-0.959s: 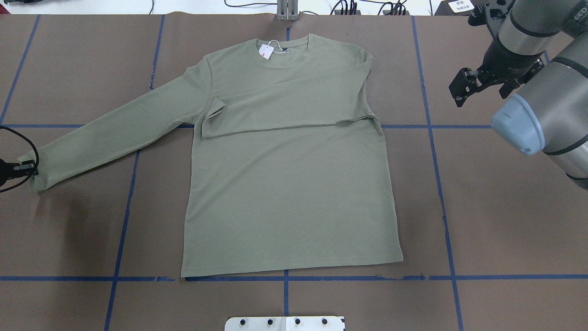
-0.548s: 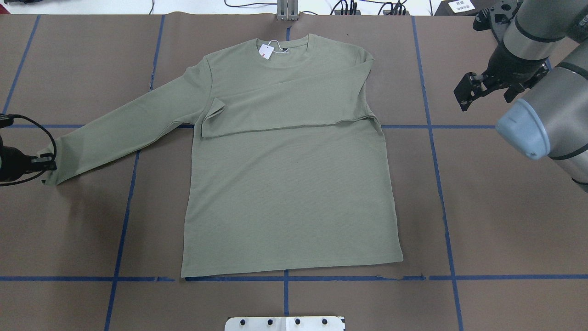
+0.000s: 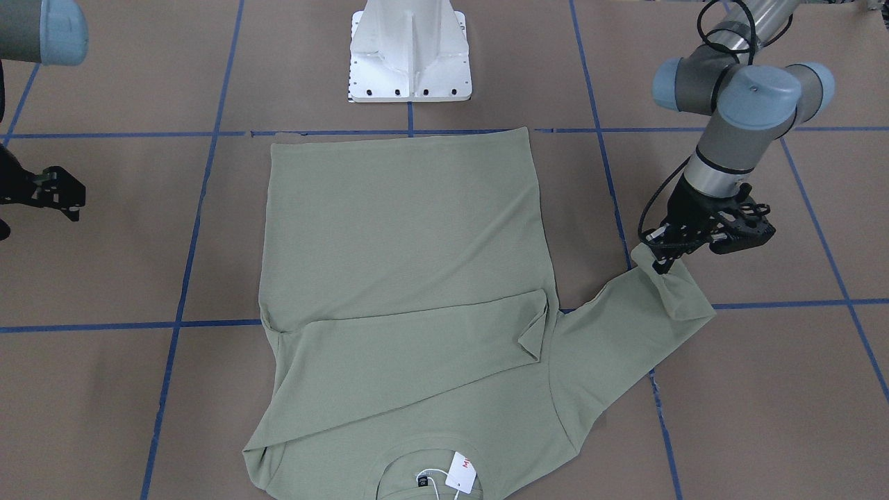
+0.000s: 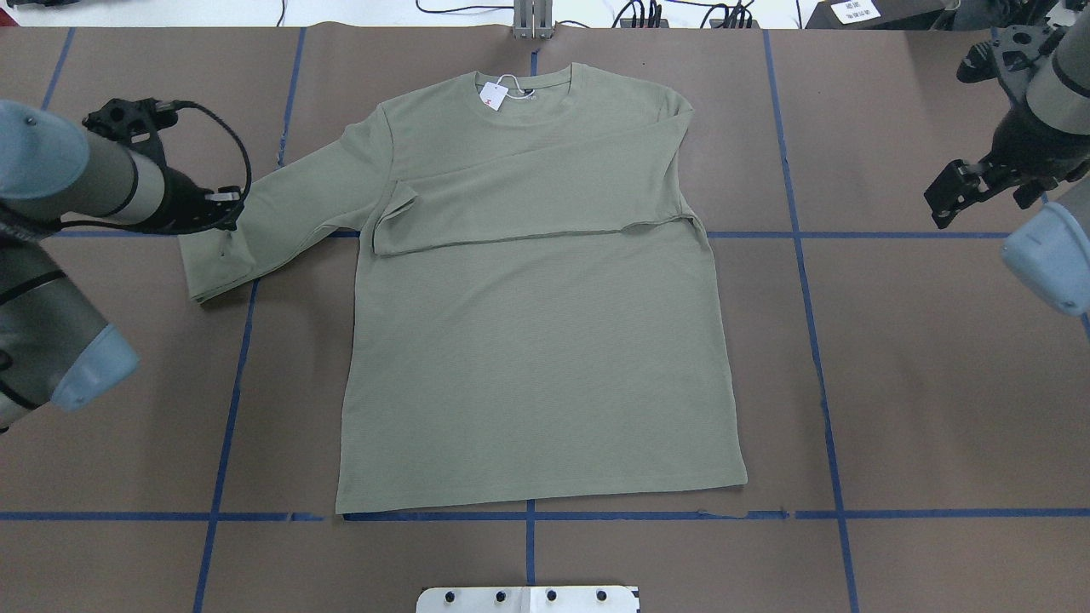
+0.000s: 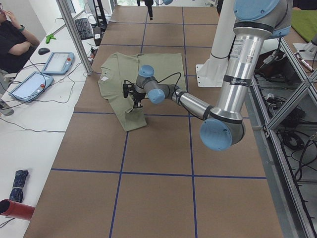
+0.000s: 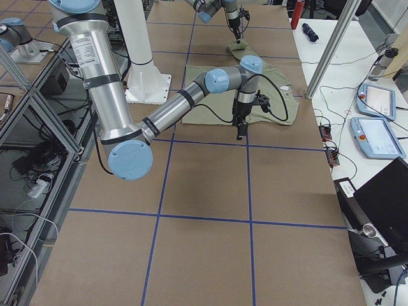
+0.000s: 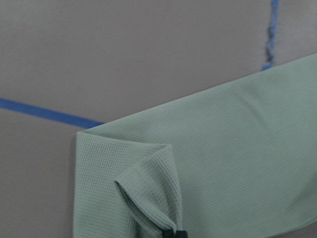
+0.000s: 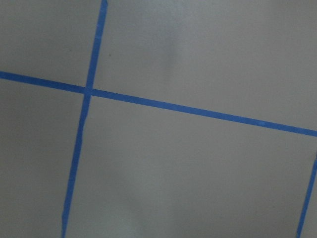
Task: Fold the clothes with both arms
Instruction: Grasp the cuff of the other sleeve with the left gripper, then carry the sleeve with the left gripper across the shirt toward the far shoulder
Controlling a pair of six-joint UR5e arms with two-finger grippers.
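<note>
The sage-green shirt (image 4: 536, 358) lies flat, front up, collar and white-and-red hang tag (image 4: 492, 95) at the far side. One sleeve (image 4: 528, 196) is folded across the chest. The other sleeve (image 4: 281, 213) reaches to the left, its end doubled back over itself. My left gripper (image 4: 230, 209) is shut on that sleeve's cuff (image 7: 153, 208) and holds it just above the sleeve; it also shows in the front view (image 3: 660, 260). My right gripper (image 4: 962, 191) is open and empty, above bare table far right of the shirt (image 3: 403, 236).
Brown table cover with a grid of blue tape lines (image 4: 800, 234). The white pedestal base (image 3: 410, 48) stands at the near edge. Cables and a post (image 4: 532, 17) sit at the far edge. An operator's bench with tablets (image 5: 57, 62) runs beyond it.
My left gripper has carried the cuff from the table's left edge rightward and farther back, doubling the sleeve end over. My right gripper has drawn away to the right.
</note>
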